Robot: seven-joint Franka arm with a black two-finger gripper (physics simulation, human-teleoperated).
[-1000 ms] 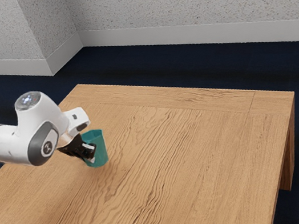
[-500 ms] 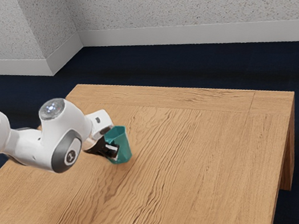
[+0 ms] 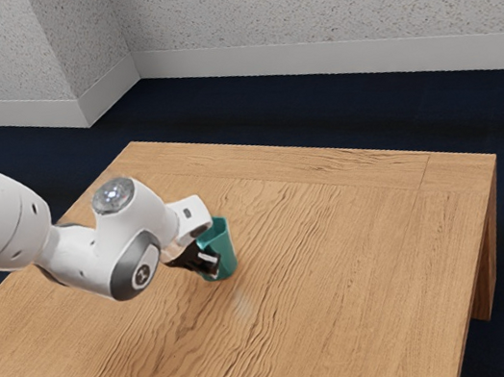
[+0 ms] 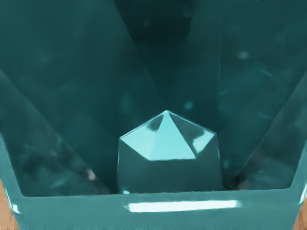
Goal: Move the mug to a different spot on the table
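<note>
hand point(image 3: 204, 256) clamped on a teal mug point(image 3: 224, 247)
its fingers hold the mug by its side, below the rim; the mug leans, low over the wooden table point(image 3: 343, 260), toward the exterior view's left; dark carpet around

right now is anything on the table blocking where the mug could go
Nothing visible does. The gripper is shut on the mug, and the table around it shows only bare wood, so any other spot looks reachable.

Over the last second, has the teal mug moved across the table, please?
Yes. The teal mug, held in the pincer, has shifted toward the exterior view's right, along the wooden table toward its middle.
</note>
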